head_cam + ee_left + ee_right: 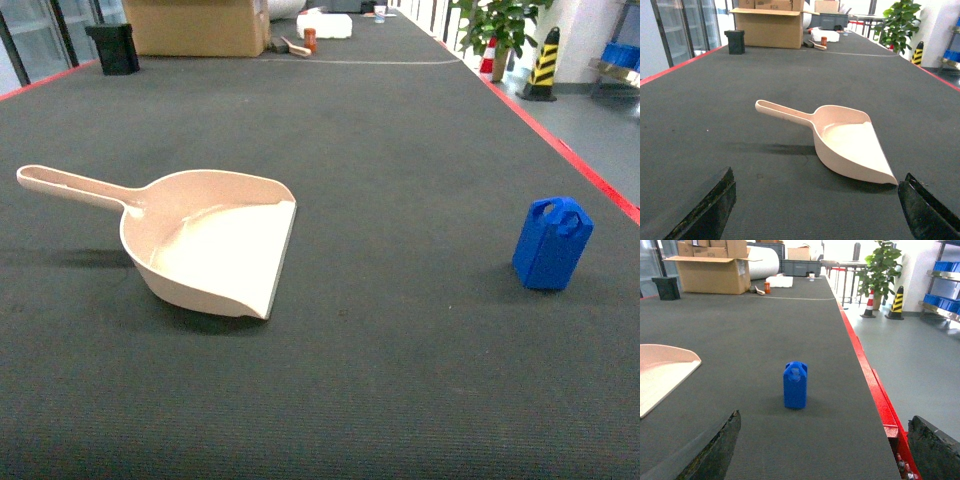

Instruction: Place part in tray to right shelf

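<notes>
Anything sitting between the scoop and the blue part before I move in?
Nothing: only bare dark mat lies between the scoop and the blue part, clearest in the head view.

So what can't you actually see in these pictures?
- Right shelf: only a sliver of a rack with blue crates at the right wrist view's edge; rollers and rail not visible.
- Tray: cut off by the left edge in the right wrist view.
- Left claw: only two dark finger ends show, the rest below the frame.
- Right claw: the same.
- Part: absent from the left wrist view.
</notes>
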Available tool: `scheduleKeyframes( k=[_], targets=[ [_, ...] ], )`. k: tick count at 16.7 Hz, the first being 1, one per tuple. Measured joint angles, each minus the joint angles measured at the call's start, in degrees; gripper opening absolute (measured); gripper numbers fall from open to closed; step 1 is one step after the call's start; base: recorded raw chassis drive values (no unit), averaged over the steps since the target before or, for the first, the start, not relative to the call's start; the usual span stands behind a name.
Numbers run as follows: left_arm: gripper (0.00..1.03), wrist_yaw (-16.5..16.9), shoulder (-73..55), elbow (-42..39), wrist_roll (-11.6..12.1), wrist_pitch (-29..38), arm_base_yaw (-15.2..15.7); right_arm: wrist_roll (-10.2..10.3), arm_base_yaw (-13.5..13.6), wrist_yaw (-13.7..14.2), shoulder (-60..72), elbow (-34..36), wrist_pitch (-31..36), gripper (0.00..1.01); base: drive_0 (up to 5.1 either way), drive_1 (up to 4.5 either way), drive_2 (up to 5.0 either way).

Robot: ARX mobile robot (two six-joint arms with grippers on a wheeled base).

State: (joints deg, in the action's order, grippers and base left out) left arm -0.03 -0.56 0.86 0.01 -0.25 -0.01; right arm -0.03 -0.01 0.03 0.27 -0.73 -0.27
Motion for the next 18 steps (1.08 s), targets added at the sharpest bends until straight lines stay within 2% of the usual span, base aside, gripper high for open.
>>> scheduleKeyframes(
  k=[3,4,5,6,7,10,11,12,13,15,16,18],
  targets=[
    [0.98,0.0,0.0,0.0,0.0,0.0,0.0,0.0,0.0,0.0,0.0,0.0,0.0,0.98,0.0,0.0,0.0],
    [0.98,-1.2,-0.2,0.1,-0.2,-0.7,-0.5,0.0,0.0,0.0,0.0,0.0,0.0,0.98,0.0,0.0,0.0],
    [0.98,-9.2,-2.9,1.0,-2.4,-3.1,-4.7,0.0,0.0,0.0,0.0,0.0,0.0,0.98,0.0,0.0,0.0],
    [0.98,-11.0,-6.8,1.6,-4.5,-1.1,-6.0,0.0,0.0,0.0,0.0,0.0,0.0,0.98,0.0,0.0,0.0],
    [0.98,-10.6,-11.8,2.2,-7.4,4.0,-5.5,0.0,0.0,0.0,0.0,0.0,0.0,0.98,0.0,0.0,0.0],
    [0.98,-2.4,-37.4,6.5,-18.8,27.4,-2.7,0.0,0.0,0.0,0.0,0.0,0.0,0.98,0.0,0.0,0.0],
    [0.98,0.3,-47.5,9.1,-23.8,35.4,-0.5,0.0,0.0,0.0,0.0,0.0,0.0,0.98,0.0,0.0,0.0],
    [0.98,2.3,-58.9,12.8,-30.3,42.9,0.7,0.0,0.0,0.0,0.0,0.0,0.0,0.98,0.0,0.0,0.0],
    [0.98,4.4,-68.2,16.2,-35.5,48.2,1.6,0.0,0.0,0.0,0.0,0.0,0.0,0.98,0.0,0.0,0.0],
    [0.98,6.1,-87.0,24.6,-43.9,55.8,2.7,0.0,0.0,0.0,0.0,0.0,0.0,0.98,0.0,0.0,0.0],
    [0.98,6.8,-94.1,28.2,-46.5,56.2,3.3,0.0,0.0,0.0,0.0,0.0,0.0,0.98,0.0,0.0,0.0],
    [0.98,6.9,-98.9,28.0,-49.5,55.2,3.5,0.0,0.0,0.0,0.0,0.0,0.0,0.98,0.0,0.0,0.0]
  ],
)
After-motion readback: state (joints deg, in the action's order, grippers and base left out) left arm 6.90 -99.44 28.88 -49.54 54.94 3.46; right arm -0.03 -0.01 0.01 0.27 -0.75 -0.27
